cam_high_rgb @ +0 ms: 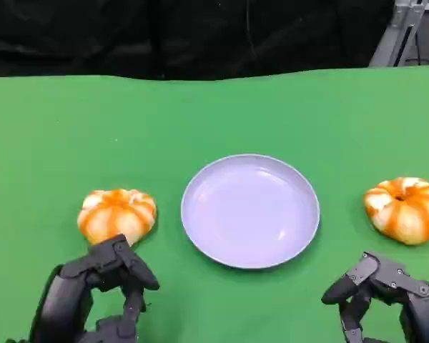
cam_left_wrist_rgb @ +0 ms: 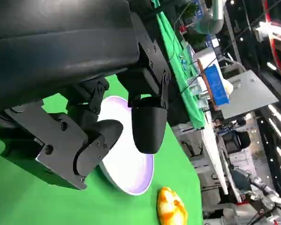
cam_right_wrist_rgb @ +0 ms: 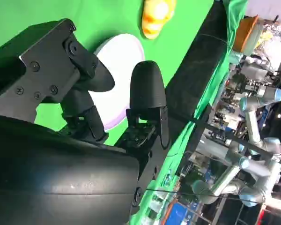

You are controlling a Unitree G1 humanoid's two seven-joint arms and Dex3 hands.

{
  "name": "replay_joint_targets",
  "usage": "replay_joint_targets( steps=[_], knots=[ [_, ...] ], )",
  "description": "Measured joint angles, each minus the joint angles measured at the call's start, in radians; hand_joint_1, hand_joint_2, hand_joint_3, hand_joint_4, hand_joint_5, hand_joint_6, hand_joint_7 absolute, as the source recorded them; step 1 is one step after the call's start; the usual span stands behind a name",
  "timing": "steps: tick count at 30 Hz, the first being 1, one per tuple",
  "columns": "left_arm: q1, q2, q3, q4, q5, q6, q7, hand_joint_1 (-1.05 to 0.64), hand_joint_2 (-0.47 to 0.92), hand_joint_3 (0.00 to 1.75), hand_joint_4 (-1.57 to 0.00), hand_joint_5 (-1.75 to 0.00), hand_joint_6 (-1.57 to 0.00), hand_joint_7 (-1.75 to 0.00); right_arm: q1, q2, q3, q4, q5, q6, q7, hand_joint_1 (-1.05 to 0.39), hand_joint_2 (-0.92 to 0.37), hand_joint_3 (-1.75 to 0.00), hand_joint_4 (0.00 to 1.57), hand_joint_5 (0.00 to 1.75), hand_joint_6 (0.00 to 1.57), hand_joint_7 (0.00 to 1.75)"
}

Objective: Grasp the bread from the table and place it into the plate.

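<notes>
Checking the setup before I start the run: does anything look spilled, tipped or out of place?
Nothing stands out. The plate sits flat with nothing in it, a bread to its left and another to its right, both whole. Left hand and right hand hold nothing.

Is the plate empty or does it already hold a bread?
Empty. The plate shows a bare lavender surface; one bread lies on the green table beside its left, the other bread beside its right.
</notes>
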Motion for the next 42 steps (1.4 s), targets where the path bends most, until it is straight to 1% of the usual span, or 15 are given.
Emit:
replay_joint_targets(
  steps=[7,20,23,24,25,27,28,30,31,33,34,36,37,38,42],
  knots=[
    [0.000,0.000,0.000,0.000,-0.001,0.000,-0.003,0.06,0.45,1.28,-0.79,-1.70,-0.76,-1.45,-0.001,0.000,0.003,0.000,-0.001,0.005,0.000,0.11,-0.36,-1.31,0.82,1.70,0.78,1.29],
    [0.000,0.001,0.000,0.000,0.003,0.000,-0.004,0.01,0.45,1.27,-0.79,-1.69,-0.75,-1.46,0.001,0.000,0.009,-0.003,-0.012,0.013,-0.002,0.10,-0.35,-1.32,0.81,1.71,0.78,1.29],
    [0.000,0.003,0.000,0.000,0.004,0.000,-0.005,0.00,0.52,1.14,-0.77,-1.51,-0.75,-1.29,0.000,0.000,0.009,-0.002,-0.013,0.012,-0.002,0.10,-0.34,-1.33,0.81,1.68,0.78,1.29],
    [-0.001,0.005,0.001,0.000,0.003,0.001,-0.005,-0.02,0.56,1.03,-0.75,-1.39,-0.75,-1.13,-0.001,0.000,0.009,-0.001,-0.014,0.012,-0.003,0.11,-0.35,-1.33,0.82,1.68,0.78,1.29],
    [-0.003,0.005,0.001,0.000,0.000,0.003,-0.006,-0.02,0.58,0.98,-0.74,-1.31,-0.75,-1.04,-0.003,0.000,0.008,0.001,-0.014,0.012,-0.004,0.11,-0.35,-1.33,0.82,1.68,0.78,1.29],
    [-0.008,0.007,0.003,-0.001,-0.002,0.020,-0.011,-0.05,0.62,0.84,-0.70,-1.13,-0.74,-0.79,-0.007,0.000,0.008,0.005,-0.013,0.012,-0.004,0.11,-0.35,-1.33,0.82,1.69,0.78,1.29],
    [-0.011,0.008,0.003,-0.003,-0.001,0.039,-0.012,-0.06,0.67,0.70,-0.67,-1.00,-0.73,-0.58,-0.010,0.000,0.008,0.008,-0.013,0.012,-0.004,0.10,-0.35,-1.32,0.82,1.68,0.78,1.29],
    [-0.016,0.017,0.003,-0.012,0.012,0.090,-0.012,-0.08,0.73,0.54,-0.64,-0.87,-0.74,-0.35,-0.014,0.000,0.008,0.014,-0.014,0.012,-0.005,0.10,-0.35,-1.32,0.82,1.68,0.78,1.29],
    [-0.019,0.023,0.003,-0.017,0.025,0.108,-0.012,-0.14,0.76,0.44,-0.60,-0.79,-0.72,-0.24,-0.016,0.000,0.008,0.018,-0.013,0.011,-0.005,0.10,-0.35,-1.32,0.82,1.68,0.78,1.30],
    [-0.031,0.035,0.003,-0.031,0.074,0.139,-0.004,-0.22,0.85,0.26,-0.55,-0.69,-0.70,-0.12,-0.022,0.000,0.008,0.027,-0.013,0.009,-0.006,0.09,-0.34,-1.32,0.82,1.68,0.78,1.30],
    [-0.040,0.042,0.003,-0.043,0.102,0.161,0.002,-0.25,0.89,0.19,-0.50,-0.64,-0.67,-0.07,-0.025,0.000,0.008,0.030,-0.013,0.009,-0.006,0.08,-0.34,-1.32,0.82,1.68,0.78,1.30],
    [-0.055,0.058,0.002,-0.079,0.156,0.215,0.008,-0.31,0.91,0.15,-0.42,-0.59,-0.59,-0.02,-0.031,0.000,0.007,0.033,-0.013,0.008,-0.008,0.08,-0.34,-1.32,0.83,1.68,0.78,1.30],
    [-0.069,0.072,0.002,-0.096,0.189,0.248,0.008,-0.34,0.92,0.14,-0.36,-0.55,-0.52,-0.01,-0.033,0.000,0.007,0.034,-0.013,0.007,-0.008,0.09,-0.35,-1.32,0.82,1.68,0.78,1.29],
    [-0.085,0.091,0.000,-0.110,0.229,0.283,0.008,-0.36,0.92,0.13,-0.34,-0.53,-0.48,0.00,-0.035,0.000,0.007,0.036,-0.013,0.005,-0.009,0.09,-0.35,-1.32,0.82,1.67,0.78,1.29],
    [-0.164,0.172,-0.008,-0.144,0.394,0.403,0.009,-0.40,0.92,0.09,-0.29,-0.49,-0.42,0.00,-0.042,0.000,0.007,0.048,-0.014,0.000,-0.011,0.08,-0.34,-1.31,0.83,1.67,0.78,1.29]
  ],
)
